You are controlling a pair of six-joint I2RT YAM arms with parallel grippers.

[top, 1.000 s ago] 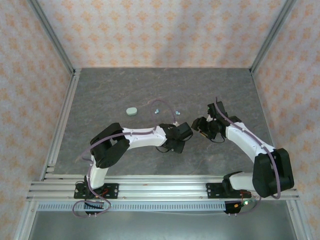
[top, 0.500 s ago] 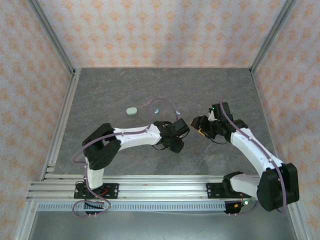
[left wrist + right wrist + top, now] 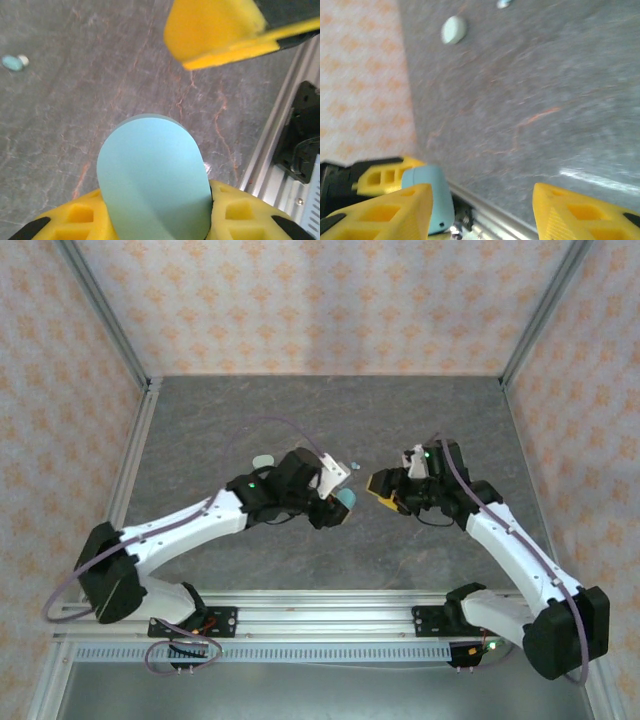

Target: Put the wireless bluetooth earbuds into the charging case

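Left wrist view: above the grey counter (image 3: 75,100), the left jaws clamp one teal charging case (image 3: 152,175), its long axis running out along them, rounded end outward. The right jaws stand open and empty just beside it. A second case (image 3: 454,29) lies on the counter to the far left. Two earbuds (image 3: 12,62) lie apart on the counter, clear of both jaws.

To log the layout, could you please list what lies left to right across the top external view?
Loose charging case → left end effector gripping a second case → right end effector.
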